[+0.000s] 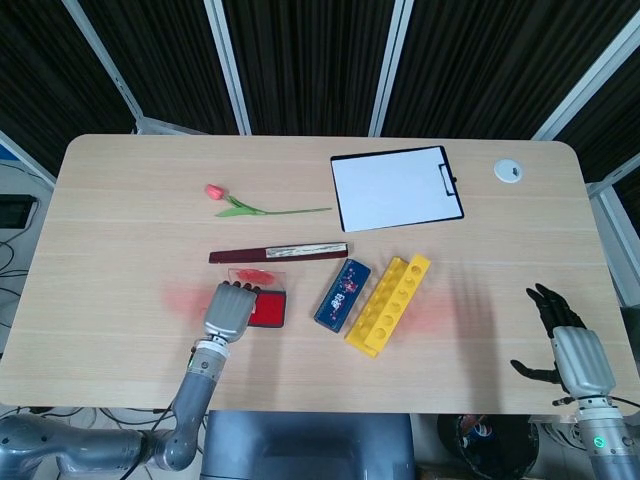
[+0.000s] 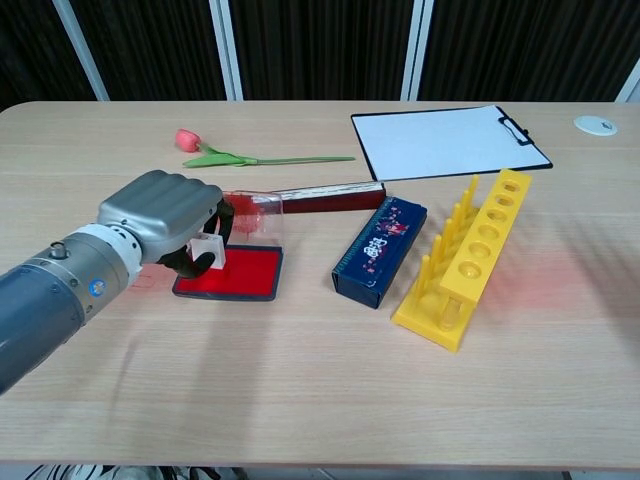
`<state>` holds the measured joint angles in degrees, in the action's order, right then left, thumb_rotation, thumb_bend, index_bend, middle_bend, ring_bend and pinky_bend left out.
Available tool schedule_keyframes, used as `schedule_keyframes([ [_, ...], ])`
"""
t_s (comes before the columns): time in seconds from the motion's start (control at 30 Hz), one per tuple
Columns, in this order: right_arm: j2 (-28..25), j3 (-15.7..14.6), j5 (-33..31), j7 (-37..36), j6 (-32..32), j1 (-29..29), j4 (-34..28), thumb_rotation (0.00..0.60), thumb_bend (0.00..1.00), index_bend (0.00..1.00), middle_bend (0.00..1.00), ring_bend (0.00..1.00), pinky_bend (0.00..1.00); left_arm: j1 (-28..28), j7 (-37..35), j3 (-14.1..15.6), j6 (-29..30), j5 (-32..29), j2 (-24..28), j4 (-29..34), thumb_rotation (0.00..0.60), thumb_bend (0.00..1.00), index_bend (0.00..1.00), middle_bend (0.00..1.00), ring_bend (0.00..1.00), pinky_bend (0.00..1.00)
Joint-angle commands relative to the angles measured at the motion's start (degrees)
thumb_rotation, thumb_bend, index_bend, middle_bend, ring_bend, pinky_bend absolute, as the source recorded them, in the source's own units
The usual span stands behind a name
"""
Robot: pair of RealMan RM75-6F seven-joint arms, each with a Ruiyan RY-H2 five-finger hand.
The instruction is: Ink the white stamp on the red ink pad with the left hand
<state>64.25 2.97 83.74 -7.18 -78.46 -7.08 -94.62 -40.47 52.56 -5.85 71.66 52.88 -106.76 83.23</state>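
While my left hand point(image 2: 165, 215) pinches the white stamp point(image 2: 208, 252) at the red ink pad's point(image 2: 240, 272) left edge — contact unconfirmed, inking unfinished.

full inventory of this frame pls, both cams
table: 1, light wood, under everything
white stamp: 1, white, held over ink pad's left end
ink pad: 1, red, front left, clear lid behind
tulip: 1, pink, green stem, back left
folded fan: 1, dark red, behind pad
case: 1, blue, centre
tube rack: 1, yellow, right of case
clipboard: 1, black, white sheet, back right
disc: 1, white, far right corner
left hand: grips stamp
right hand: above table, just inside right edge, fingers apart
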Motion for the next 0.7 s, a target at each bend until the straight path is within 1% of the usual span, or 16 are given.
schedule_keyframes([
  [0.03, 0.0, 0.0, 0.1, 0.1, -0.1, 0.0, 0.1, 0.600, 0.13, 0.00, 0.00, 0.00, 0.19, 0.2, -0.7, -0.2, 0.4, 0.9, 0.5, 0.5, 0.600, 0.47, 0.59, 0.56, 0.47, 0.55],
  [0.37, 0.1, 0.0, 0.2, 0.2, -0.2, 0.0, 0.1, 0.600, 0.13, 0.00, 0.00, 0.00, 0.19, 1.2, -1.5, -0.6, 2.0, 3.5, 5.0, 5.1, 0.600, 0.47, 0.59, 0.56, 0.47, 0.55],
  [0.53, 0.1, 0.0, 0.3, 0.2, -0.3, 0.0, 0.1, 0.600, 0.13, 0.00, 0.00, 0.00, 0.19, 2.7, -2.8, 0.2, 2.9, 4.6, 8.0, 7.1, 0.600, 0.47, 0.59, 0.56, 0.47, 0.55],
  [0.7, 0.1, 0.0, 0.3, 0.3, -0.3, 0.0, 0.1, 0.600, 0.13, 0.00, 0.00, 0.00, 0.19, 4.6, -5.3, 1.4, 3.4, 5.5, 10.4, 6.6, 0.600, 0.47, 0.58, 0.55, 0.47, 0.55],
])
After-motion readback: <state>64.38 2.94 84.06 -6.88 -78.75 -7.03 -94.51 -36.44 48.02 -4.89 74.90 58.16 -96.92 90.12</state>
